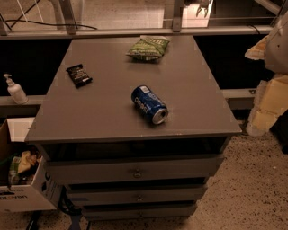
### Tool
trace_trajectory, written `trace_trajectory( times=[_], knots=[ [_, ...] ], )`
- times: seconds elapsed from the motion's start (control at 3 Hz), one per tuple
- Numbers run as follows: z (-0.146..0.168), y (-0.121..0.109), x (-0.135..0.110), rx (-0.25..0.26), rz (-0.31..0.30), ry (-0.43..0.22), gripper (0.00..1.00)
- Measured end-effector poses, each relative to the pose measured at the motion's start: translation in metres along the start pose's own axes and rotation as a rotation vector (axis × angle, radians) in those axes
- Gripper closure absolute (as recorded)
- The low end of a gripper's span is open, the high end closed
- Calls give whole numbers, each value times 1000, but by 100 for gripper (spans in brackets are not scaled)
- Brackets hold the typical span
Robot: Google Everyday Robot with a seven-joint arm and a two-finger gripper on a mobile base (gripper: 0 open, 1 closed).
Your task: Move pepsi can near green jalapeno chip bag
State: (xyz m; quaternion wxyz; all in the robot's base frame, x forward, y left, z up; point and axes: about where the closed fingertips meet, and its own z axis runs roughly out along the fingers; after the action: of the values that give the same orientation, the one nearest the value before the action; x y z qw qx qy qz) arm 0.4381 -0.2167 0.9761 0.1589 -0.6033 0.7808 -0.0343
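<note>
The small blue round metal pepsi can (149,104) lies on its side on the flat top of the big grey cabinet (108,112), a bit right of the middle of that top and nearer its front edge than its back edge; the can has white letters on its blue side; one shiny silver end points at the cabinet's front right corner, and the other end points to the back left.

The puffy, crinkly, light-green jalapeno chip bag (148,47) lies flat on the same cabinet top, close to its back edge; the can and the bag are well apart, with bare grey top between them.

A flat black snack packet (79,75) lies on the left part of the cabinet top.

The robot's pale gripper (203,10) hangs just past the right edge of the cabinet top, toward its back; its two fingers point down with a gap between them and hold nothing.

Counting: one can; one green bag; one black packet; one gripper; three grey drawers (135,170) in the cabinet's front; one white pump bottle (16,90) on a ledge left of the cabinet; one cardboard box (27,193) on the floor by the cabinet's front left corner.
</note>
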Motion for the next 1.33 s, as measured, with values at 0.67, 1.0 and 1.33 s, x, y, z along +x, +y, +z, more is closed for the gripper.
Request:
trace_trajectory(
  times=[0.67,1.0,1.33],
  knots=[
    [-10,13,-17,-10,-10,-51,0],
    [-8,31,-40,-23,-18,-142,0],
    [2,42,-63,-33,-20,-247,0]
  ],
)
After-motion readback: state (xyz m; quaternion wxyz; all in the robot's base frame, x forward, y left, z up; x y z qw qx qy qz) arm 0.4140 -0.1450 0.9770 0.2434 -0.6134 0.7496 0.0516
